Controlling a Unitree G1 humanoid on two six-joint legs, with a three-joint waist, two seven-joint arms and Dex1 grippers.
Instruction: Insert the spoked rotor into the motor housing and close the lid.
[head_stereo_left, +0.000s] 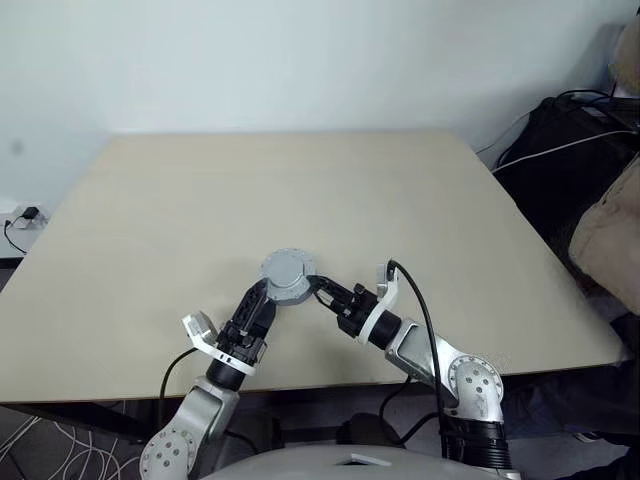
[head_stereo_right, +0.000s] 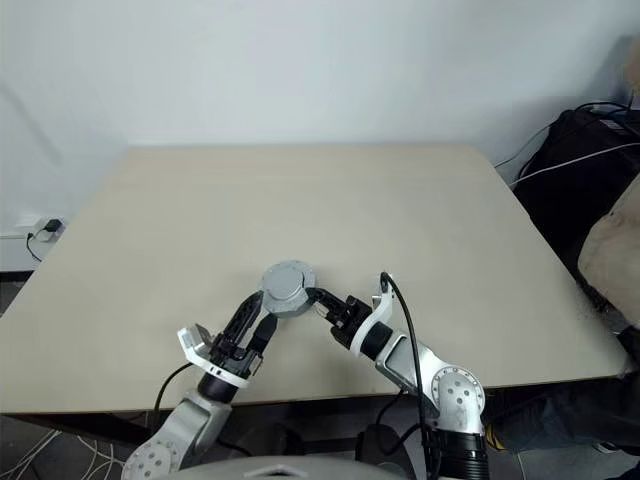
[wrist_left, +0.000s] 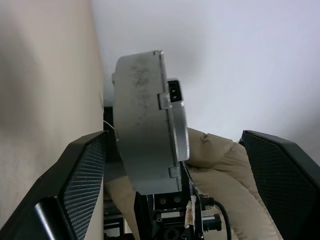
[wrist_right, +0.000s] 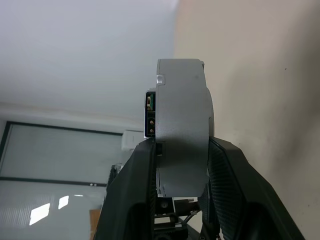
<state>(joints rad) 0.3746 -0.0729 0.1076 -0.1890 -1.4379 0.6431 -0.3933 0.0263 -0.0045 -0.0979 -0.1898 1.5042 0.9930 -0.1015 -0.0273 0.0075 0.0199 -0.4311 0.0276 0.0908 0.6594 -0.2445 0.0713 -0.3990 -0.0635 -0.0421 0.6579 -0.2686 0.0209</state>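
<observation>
**With the lid on, right hand holds the motor alone**

While the left hand (head_stereo_left: 262, 303) stands wide open just beside it, the round grey assembly is lifted above the pale worktop (head_stereo_left: 150, 230), pinched by the right hand (head_stereo_left: 322, 293). Seen from the head, the lid (head_stereo_left: 288, 274) faces up as a plain grey disc with a raised middle, and the wrist views show it seated flat against the grey motor housing (wrist_right: 182, 125), a small connector showing at the seam. No spoked rotor lies on the worktop; it is judged to be already inside, though the closed casing hides it. The assembly work therefore appears done, with little left beyond setting the unit down. In the right wrist view both black fingers (wrist_right: 227, 170) press the casing's two flat faces. In the left wrist view the fingers (wrist_left: 82, 175) stand clear on either side, touching nothing.
</observation>
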